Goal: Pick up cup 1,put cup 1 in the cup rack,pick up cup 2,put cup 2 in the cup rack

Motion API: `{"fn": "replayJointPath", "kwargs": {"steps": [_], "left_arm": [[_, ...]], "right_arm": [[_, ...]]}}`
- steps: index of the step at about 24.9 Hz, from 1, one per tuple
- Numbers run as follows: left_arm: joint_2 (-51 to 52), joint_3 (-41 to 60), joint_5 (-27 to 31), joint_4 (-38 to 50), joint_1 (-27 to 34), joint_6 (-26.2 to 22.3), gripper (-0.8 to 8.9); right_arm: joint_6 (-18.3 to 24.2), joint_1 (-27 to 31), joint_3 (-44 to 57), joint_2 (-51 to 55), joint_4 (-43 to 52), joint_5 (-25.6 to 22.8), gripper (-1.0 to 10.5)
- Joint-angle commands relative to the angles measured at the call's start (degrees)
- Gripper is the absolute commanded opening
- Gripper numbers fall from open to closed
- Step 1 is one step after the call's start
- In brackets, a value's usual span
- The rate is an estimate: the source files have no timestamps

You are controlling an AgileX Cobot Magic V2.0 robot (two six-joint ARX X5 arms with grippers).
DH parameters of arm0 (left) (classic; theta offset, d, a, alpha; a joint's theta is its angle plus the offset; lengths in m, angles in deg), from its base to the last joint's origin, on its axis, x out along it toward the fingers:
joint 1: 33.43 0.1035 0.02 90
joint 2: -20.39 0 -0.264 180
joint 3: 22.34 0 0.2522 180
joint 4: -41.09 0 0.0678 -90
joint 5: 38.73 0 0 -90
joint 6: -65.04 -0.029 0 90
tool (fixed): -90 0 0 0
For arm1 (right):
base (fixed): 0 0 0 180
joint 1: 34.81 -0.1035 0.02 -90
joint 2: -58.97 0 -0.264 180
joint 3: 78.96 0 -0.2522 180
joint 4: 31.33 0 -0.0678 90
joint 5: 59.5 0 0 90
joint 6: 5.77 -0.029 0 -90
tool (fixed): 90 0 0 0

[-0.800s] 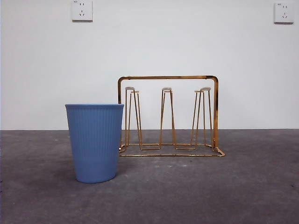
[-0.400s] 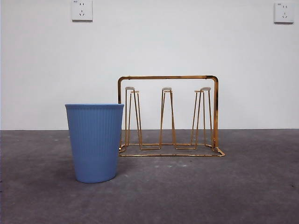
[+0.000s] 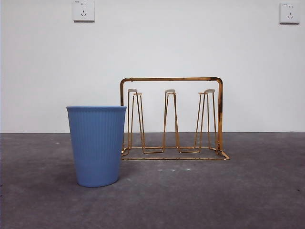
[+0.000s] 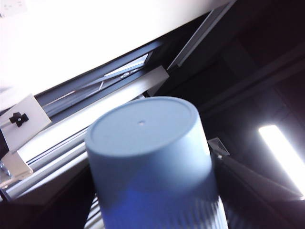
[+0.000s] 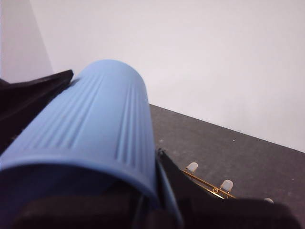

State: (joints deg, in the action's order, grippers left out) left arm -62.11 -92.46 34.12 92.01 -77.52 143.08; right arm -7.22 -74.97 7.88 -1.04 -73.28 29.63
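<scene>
A light-blue ribbed cup [image 3: 96, 145] stands upright on the grey table, left of and nearer than the gold cup rack [image 3: 171, 119], whose prongs are bare. No speck shows on its side. In the right wrist view my right gripper [image 5: 114, 148] is shut on another blue ribbed cup [image 5: 90, 129], black jaws on either side, above the cup rack's white-tipped prongs [image 5: 191, 167]. The left wrist view is filled by a blue cup [image 4: 147, 157], its base turned partly towards the camera; my left gripper holds it aloft. I cannot tell which is cup 1 or cup 2. Neither arm shows in the front view.
A white wall with two sockets [image 3: 83, 10] stands behind the table. Grey tabletop [image 3: 248, 191] spreads in front and to the right of the rack. Ceiling lights [image 4: 283, 152] and window frames show behind the left cup.
</scene>
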Motion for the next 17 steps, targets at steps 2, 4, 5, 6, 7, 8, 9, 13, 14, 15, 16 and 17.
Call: {"fn": "replayJointPath", "kwargs": {"steps": [2,4,5,6,7,8,9,13,14,15,16,17], "left_arm": [[-0.2,-0.1,-2.9,0.5,-0.6,-4.4,0.73],[-0.2,-0.1,-3.1,0.5,-0.6,-4.4,-0.02],[-0.2,-0.1,-3.4,0.5,-0.6,-4.4,-0.08],[-0.2,-0.1,-3.8,0.5,-0.6,-4.4,-0.08],[-0.2,-0.1,-3.9,0.5,-0.6,-4.5,-0.08],[-0.2,-0.1,-3.9,0.5,-0.6,-4.8,-0.08],[-0.2,-0.1,-4.0,0.5,-0.6,-5.1,-0.08],[-0.2,-0.1,-4.3,0.5,-0.6,-5.6,-0.08],[-0.2,-0.1,-4.3,0.5,-0.6,-5.9,-0.08],[-0.2,-0.1,-4.2,0.5,-0.6,-6.2,-0.08],[-0.2,-0.1,-4.3,0.5,-0.5,-6.3,-0.08],[-0.2,-0.1,-4.2,0.5,-0.4,-6.3,-0.08]], "right_arm": [[0.7,0.0,0.4,-1.0,-2.4,-1.1,-0.1],[0.7,0.0,0.4,-1.0,-3.4,-1.1,-0.1],[0.7,0.0,0.4,-1.0,-3.7,-1.1,0.1],[0.6,0.0,0.4,-1.0,-3.9,-1.1,0.1],[0.6,0.0,0.4,-1.0,-4.0,-1.1,0.1],[0.6,0.0,0.4,-1.0,-4.0,-1.1,0.1],[0.6,0.0,0.4,-0.9,-4.1,-1.1,0.1],[0.6,0.0,0.4,-0.5,-4.5,-1.1,1.6],[0.6,0.0,0.4,-0.4,-4.7,-1.1,1.9],[0.5,0.0,0.4,-0.4,-4.9,-1.1,1.9],[0.5,0.0,0.4,-0.1,-5.3,-1.1,1.9],[0.5,0.0,0.4,0.2,-5.9,-1.1,1.9]]}}
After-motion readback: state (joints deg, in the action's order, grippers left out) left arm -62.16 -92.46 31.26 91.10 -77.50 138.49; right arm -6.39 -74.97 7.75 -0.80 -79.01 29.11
